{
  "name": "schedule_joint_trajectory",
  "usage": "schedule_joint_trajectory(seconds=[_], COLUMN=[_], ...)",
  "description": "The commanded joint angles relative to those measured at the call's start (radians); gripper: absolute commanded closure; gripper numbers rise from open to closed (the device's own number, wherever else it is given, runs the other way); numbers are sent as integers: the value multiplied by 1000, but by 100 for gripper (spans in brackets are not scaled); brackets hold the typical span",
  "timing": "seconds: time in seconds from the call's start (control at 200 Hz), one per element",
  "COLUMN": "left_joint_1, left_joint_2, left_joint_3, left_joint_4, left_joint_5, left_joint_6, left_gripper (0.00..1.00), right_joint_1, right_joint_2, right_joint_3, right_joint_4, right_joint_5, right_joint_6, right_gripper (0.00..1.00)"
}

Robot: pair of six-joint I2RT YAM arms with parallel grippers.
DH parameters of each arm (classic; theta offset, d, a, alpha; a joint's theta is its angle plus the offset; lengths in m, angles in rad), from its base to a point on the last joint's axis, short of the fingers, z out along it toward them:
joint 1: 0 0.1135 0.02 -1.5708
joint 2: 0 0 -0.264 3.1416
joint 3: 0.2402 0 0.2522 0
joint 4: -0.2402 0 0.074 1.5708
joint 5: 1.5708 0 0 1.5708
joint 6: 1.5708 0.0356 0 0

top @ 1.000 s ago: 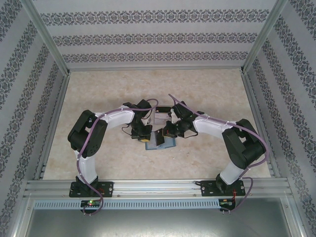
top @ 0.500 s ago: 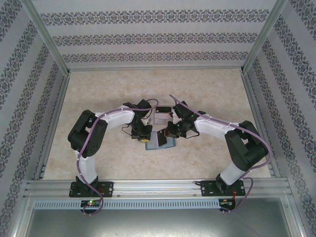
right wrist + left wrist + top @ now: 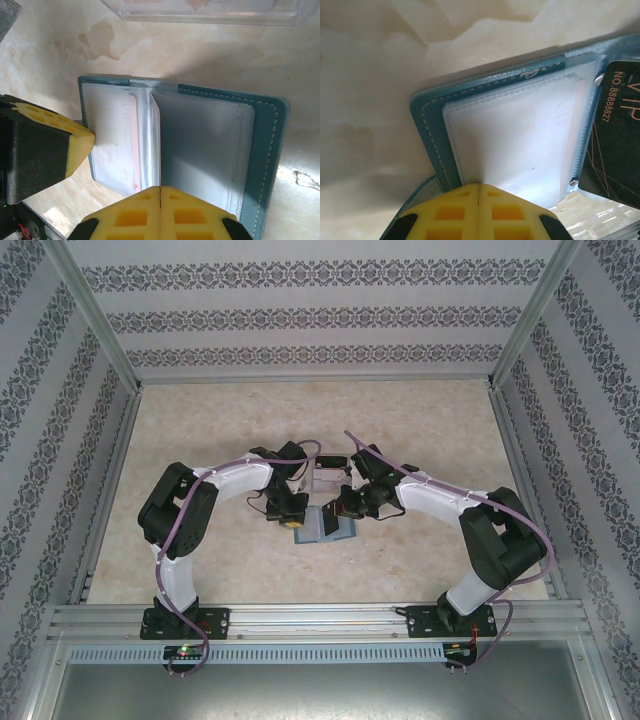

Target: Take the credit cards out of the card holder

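- Left yellow-padded fingers [image 3: 455, 212], pressed together and pinching nothing, are resting on the 9 o'clock edge of the open teal-blue folding card holder [image 3: 325, 530].
- The holder is lying mid-table [image 3: 200, 430], with a dark rectangular card [image 3: 615, 135] standing up near its middle fold.
- Right fingers [image 3: 195, 215], also pressed together, are sitting over its pale inner panel.

Count from the top view: two arms are reaching in from the near edge, the left arm [image 3: 235, 480] and the right arm [image 3: 432, 496]. Two grippers are meeting mid-table, the left gripper [image 3: 290, 512] and the right gripper [image 3: 345, 508], each showing two yellow-padded fingers. One card holder [image 3: 322, 526] is lying open, showing two panels. One dark card [image 3: 615, 135] is standing up near the holder's middle fold; any others are too unclear to count. One clear plastic box [image 3: 327, 478] is sitting just beyond the holder, on the far side. One table [image 3: 420, 430] is carrying everything.
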Motion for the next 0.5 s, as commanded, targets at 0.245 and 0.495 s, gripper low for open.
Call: schedule_joint_trajectory(seconds=[0.245,0.495], left_joint_1=[-18,-19], left_joint_2=[67,66], left_joint_3=[-25,-31], left_joint_4=[-65,-61], left_joint_5=[-89,-89], left_joint_6=[15,16], left_gripper=[100,100], right_joint_1=[43,49], right_joint_2=[56,80], right_joint_3=[61,69], right_joint_4=[18,-3], right_joint_5=[-43,-33], right_joint_6=[13,9], right_gripper=[90,87])
